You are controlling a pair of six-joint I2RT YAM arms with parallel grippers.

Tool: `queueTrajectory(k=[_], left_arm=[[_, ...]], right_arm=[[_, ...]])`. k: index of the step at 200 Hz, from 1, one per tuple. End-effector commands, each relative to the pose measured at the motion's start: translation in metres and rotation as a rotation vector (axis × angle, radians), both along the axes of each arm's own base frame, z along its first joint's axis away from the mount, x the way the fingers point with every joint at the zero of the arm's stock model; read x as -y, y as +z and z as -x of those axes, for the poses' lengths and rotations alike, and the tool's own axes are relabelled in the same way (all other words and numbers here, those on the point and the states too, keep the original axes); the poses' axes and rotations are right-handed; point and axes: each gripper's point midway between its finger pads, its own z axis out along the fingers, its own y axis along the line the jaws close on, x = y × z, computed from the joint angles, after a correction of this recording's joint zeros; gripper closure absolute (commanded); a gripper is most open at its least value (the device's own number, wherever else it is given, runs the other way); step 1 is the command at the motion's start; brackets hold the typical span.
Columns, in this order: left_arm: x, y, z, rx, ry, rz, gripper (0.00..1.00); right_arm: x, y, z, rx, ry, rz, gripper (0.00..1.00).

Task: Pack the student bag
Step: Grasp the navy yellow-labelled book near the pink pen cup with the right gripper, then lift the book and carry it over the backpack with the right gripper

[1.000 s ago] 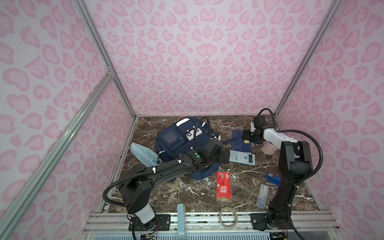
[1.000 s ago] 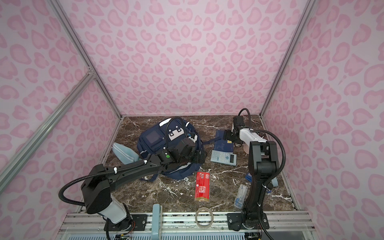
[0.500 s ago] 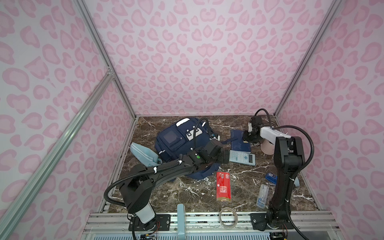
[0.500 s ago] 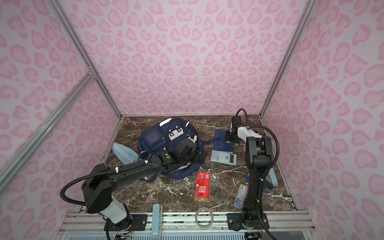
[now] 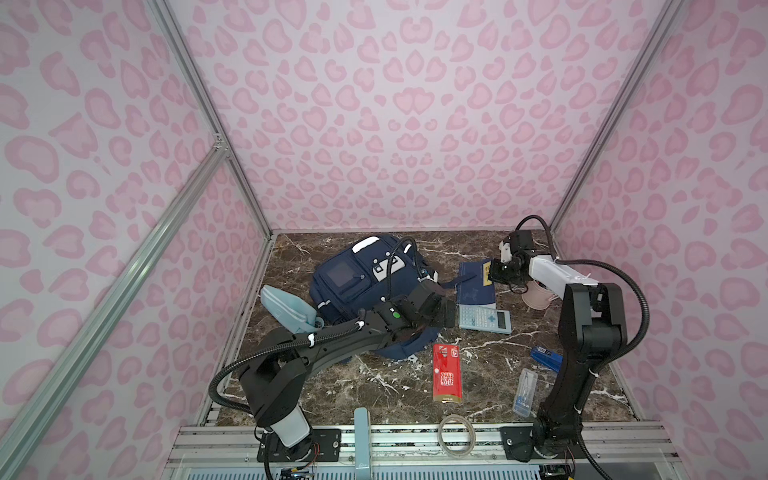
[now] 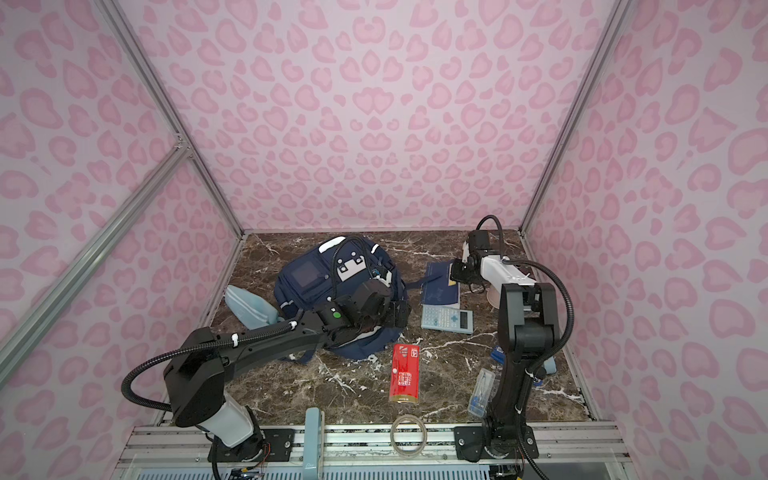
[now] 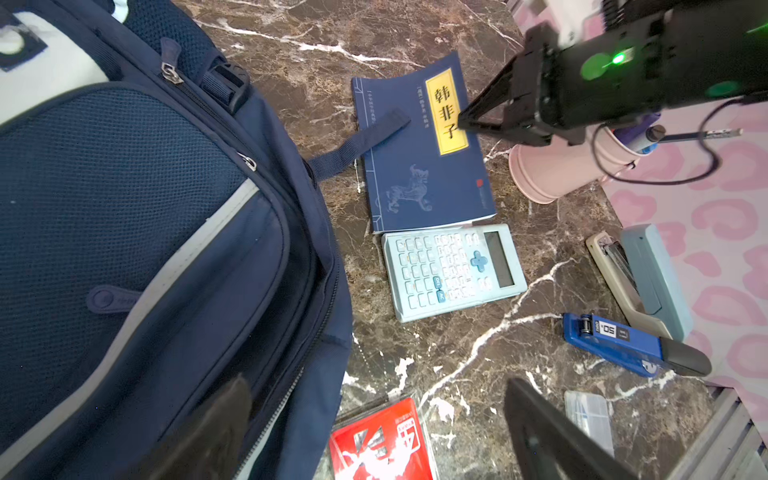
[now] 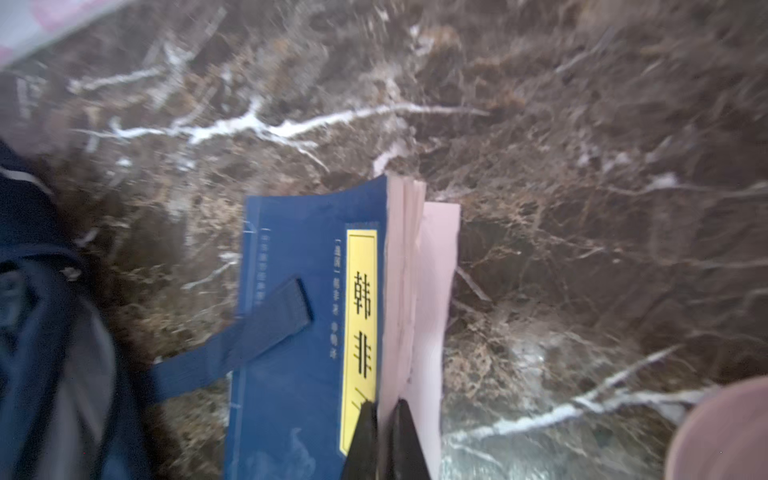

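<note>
Nearest the rail, a roll of clear tape is parked on the metal frame; just past it, a red pack is laid flat on the marble table, with a clear plastic case off to its right; a bit further back a blue stapler is set beside a light-blue one.

Mid-table, the left gripper is held above the near right edge of the student bag — jaws spread as wide as they go, nothing in them; one finger is seen over the bag's fabric, the other over bare marble. A calculator is placed just right of it, touching the near edge of a blue book.

The bag itself is found left of centre, toward the back, laid flat with the pockets facing up; its near part is covered by the left arm; a light-blue pouch is tucked against its left side; one strap is draped across the book's cover.

Further back, the right gripper is clamped down to a sliver on the book's open edge by the yellow title label — the cover is pinched there and the pages are fanned; that wrist view is blurred, so how many pages are caught can't be told. A pink cup with pens is placed just beyond the gripper, by the right wall.
</note>
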Motion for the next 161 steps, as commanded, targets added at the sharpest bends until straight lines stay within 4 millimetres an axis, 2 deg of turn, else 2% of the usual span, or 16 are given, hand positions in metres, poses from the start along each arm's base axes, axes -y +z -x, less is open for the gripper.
queueTrajectory(k=[1,42,78,107,128,161], left_arm=[[-0.003,0.018,-0.003,0.039,-0.011,0.039,0.02],[-0.011,0.046,0.004,0.088,-0.084,0.154,0.02],[-0.019,0.08,0.032,0.201,-0.256,0.298,0.03],[-0.044,0.102,0.048,0.29,-0.304,0.459,0.03],[-0.064,0.101,0.051,0.314,-0.256,0.49,0.03],[-0.082,0.098,0.051,0.318,-0.19,0.571,0.03]], right_arm=[[-0.003,0.033,0.004,0.073,-0.021,-0.036,1.0],[-0.007,0.087,0.033,0.185,-0.031,-0.079,1.0],[-0.034,0.132,0.073,0.279,0.055,-0.18,1.0],[-0.078,0.162,0.117,0.329,0.188,-0.221,1.0],[-0.114,0.184,0.149,0.386,0.273,-0.305,1.0],[-0.165,0.218,0.189,0.492,0.385,-0.446,1.0]])
